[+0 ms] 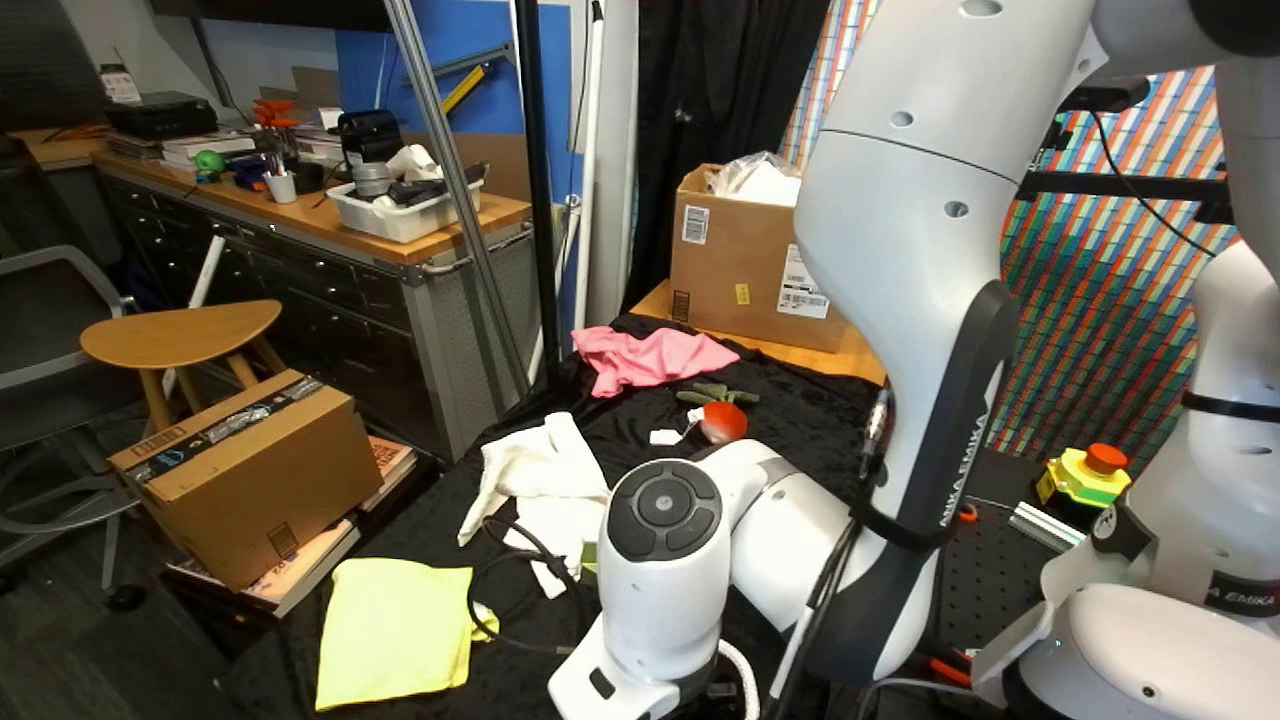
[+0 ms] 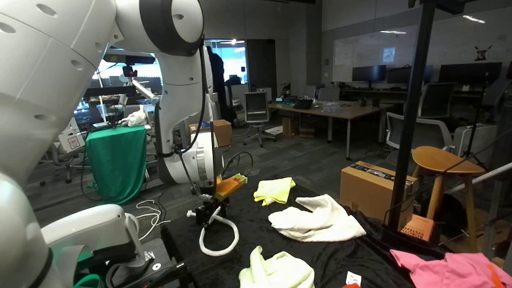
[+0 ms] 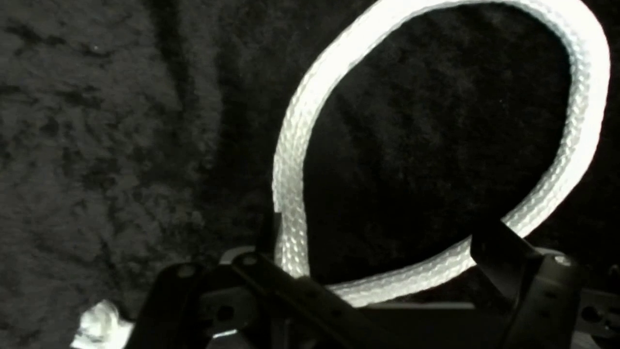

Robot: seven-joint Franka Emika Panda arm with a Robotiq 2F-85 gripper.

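Observation:
A white braided rope [image 3: 290,160] lies in a loop on the black cloth [image 3: 121,145] in the wrist view. My gripper [image 3: 385,242] is open, with its fingers wide apart over the rope. The left finger is beside one side of the loop; the right finger crosses in front of another stretch. Whether either finger touches it I cannot tell. A rope end sticks out at the lower left. In an exterior view the gripper [image 2: 211,208] points down low at the cloth, with the rope [image 2: 217,253] around and in front of it. In an exterior view the arm hides the gripper; a bit of rope [image 1: 742,672] shows.
A yellow cloth [image 2: 274,191], a white cloth [image 2: 316,224], a pale green cloth [image 2: 280,272] and a pink cloth [image 2: 452,268] lie on the table. A red item [image 1: 723,422] lies near the pink cloth. A cardboard box [image 1: 755,260] stands behind. Cables hang from the arm.

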